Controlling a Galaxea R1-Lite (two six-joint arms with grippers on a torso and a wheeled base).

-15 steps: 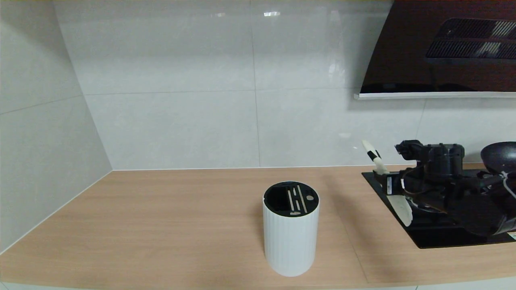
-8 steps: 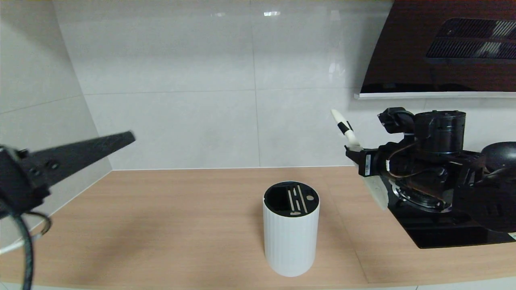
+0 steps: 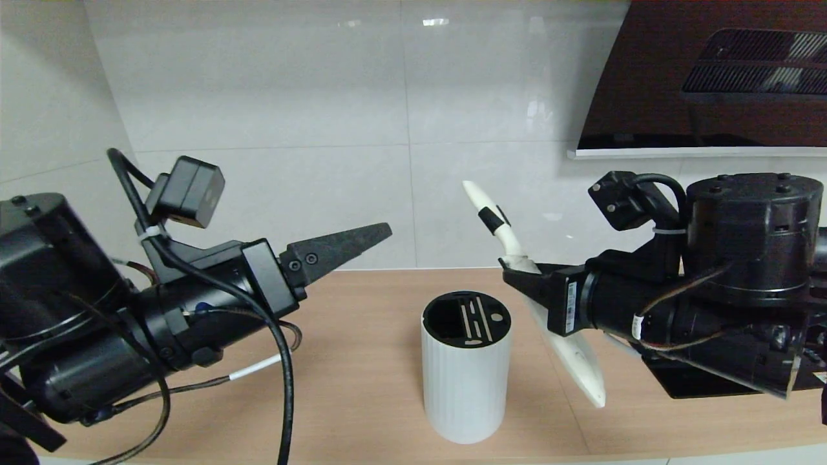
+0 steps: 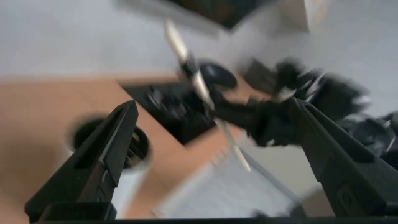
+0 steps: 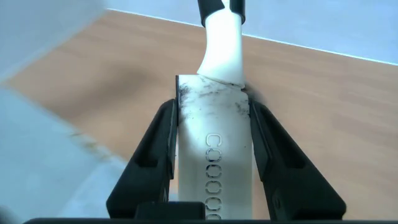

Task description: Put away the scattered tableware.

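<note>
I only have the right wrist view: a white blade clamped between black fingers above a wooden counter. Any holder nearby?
Observer: Yes, a white ribbed cylindrical holder with a black slotted top stands on the wooden counter, left of the right gripper.
Operator: And the left arm?
Observer: The left gripper hovers open and empty on the holder's other side.
Operator: Blade direction?
Observer: The white knife slants tip-down beside the holder, not over its slots.
</note>
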